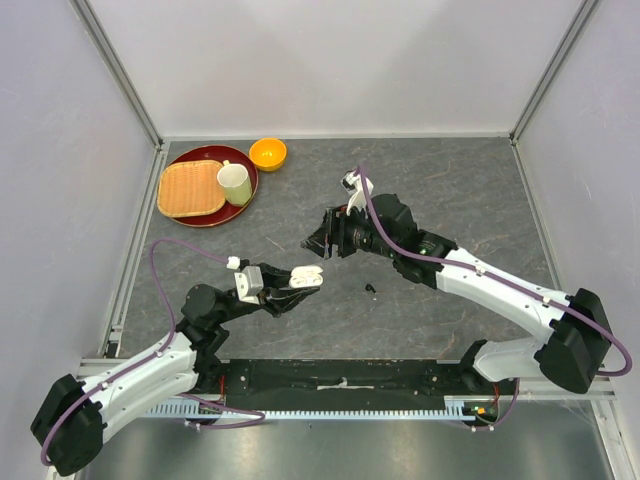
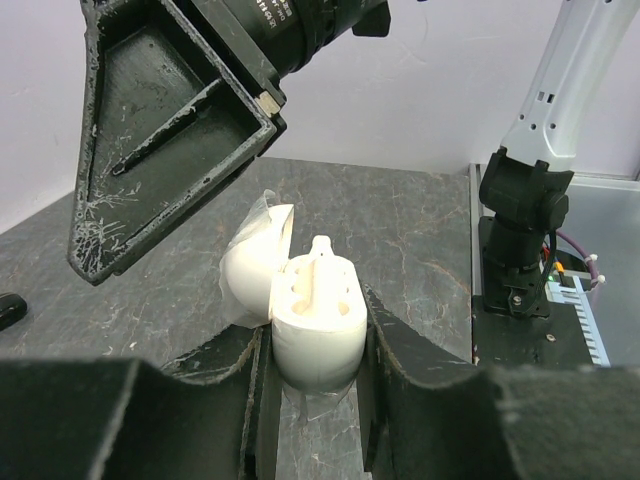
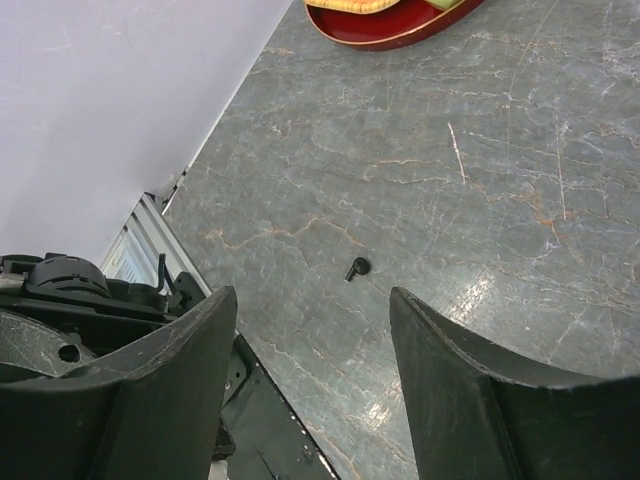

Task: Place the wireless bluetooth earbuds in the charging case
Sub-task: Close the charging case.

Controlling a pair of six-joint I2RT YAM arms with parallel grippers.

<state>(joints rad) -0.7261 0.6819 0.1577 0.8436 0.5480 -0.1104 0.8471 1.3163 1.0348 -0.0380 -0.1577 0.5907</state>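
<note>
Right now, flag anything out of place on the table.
One black earbud lies loose on the table, away from the open white charging case clamped in the left gripper. The right gripper is open, empty.

The left tool [image 2: 314,345] clamps a white charging case [image 2: 315,300], lid open toward the back. The right tool's finger [image 2: 160,130] hangs above it.

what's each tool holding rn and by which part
The left tool holds the open white charging case, clamped by the two sides of its lower body. The right tool is open and holds nothing.
</note>
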